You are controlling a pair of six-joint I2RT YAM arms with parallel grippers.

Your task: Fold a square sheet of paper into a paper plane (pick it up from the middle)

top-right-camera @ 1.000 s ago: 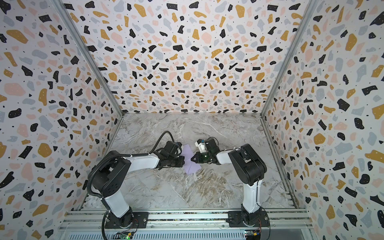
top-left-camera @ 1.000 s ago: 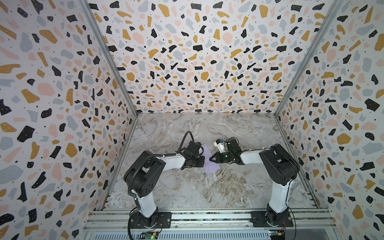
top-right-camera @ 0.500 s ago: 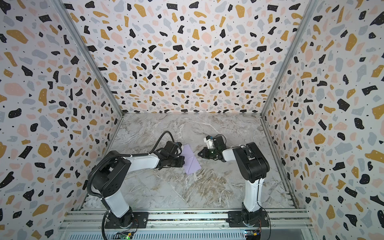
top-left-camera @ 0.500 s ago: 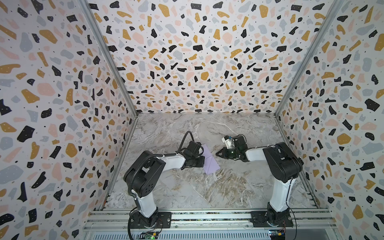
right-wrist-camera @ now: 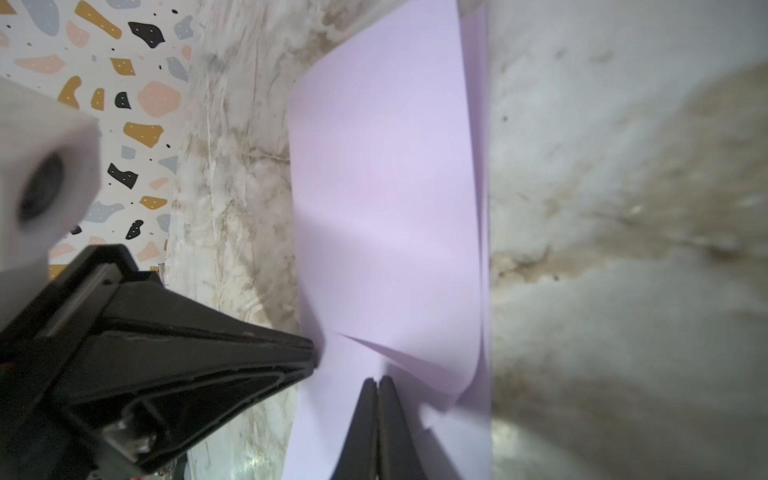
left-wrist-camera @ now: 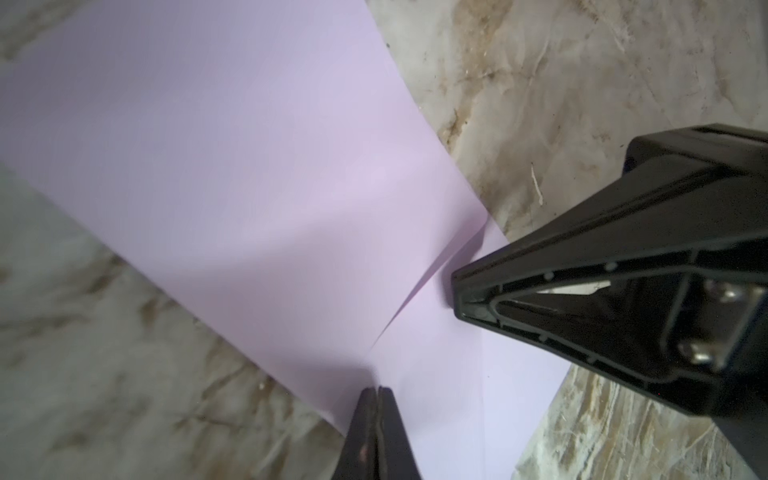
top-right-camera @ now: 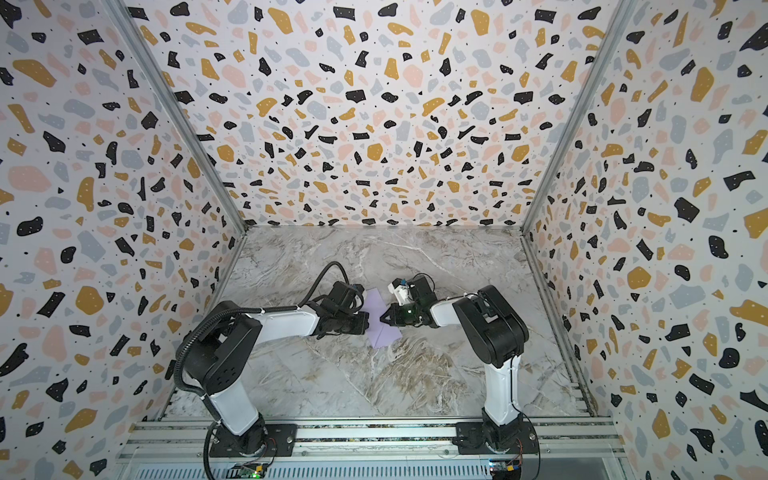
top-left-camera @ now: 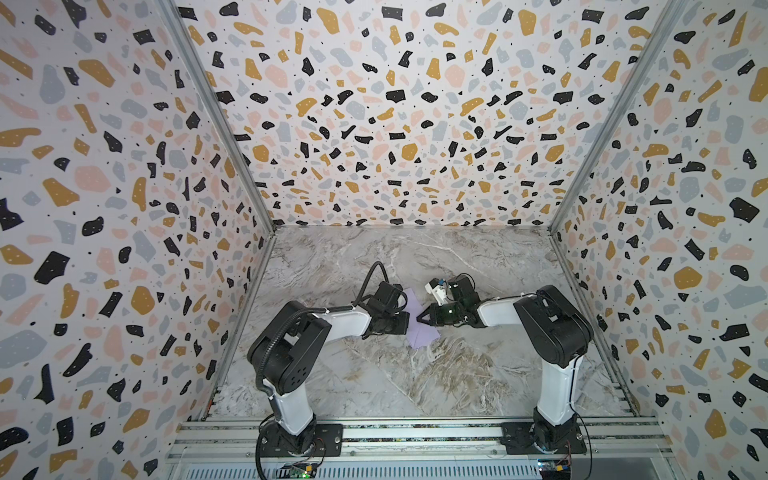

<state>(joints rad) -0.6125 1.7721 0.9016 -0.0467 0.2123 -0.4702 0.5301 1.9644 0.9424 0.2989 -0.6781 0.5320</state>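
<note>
The square sheet of paper (top-left-camera: 422, 334) (top-right-camera: 382, 334) is pale lilac and lies partly folded on the marble table between both arms. In the left wrist view one flap of the paper (left-wrist-camera: 249, 166) lifts along a crease that ends at my left gripper (left-wrist-camera: 378, 388), which is shut with its tips resting on the sheet. My right gripper (right-wrist-camera: 377, 380) is shut too, its tips on the paper (right-wrist-camera: 382, 187) beside a curled flap. Both top views show the left gripper (top-left-camera: 406, 324) (top-right-camera: 368, 322) and right gripper (top-left-camera: 417, 318) (top-right-camera: 381, 319) facing each other tip to tip. No paper plane shows.
Terrazzo-patterned walls (top-left-camera: 395, 124) close in the marble table (top-left-camera: 374, 382) at the back and both sides. An aluminium rail (top-left-camera: 415, 434) with both arm bases runs along the front. The other arm's black fingers (left-wrist-camera: 582, 291) (right-wrist-camera: 208, 365) crowd each wrist view.
The right gripper drew back from the paper toward the right half a second ago and has returned to it. The left gripper and the sheet have stayed in place.
</note>
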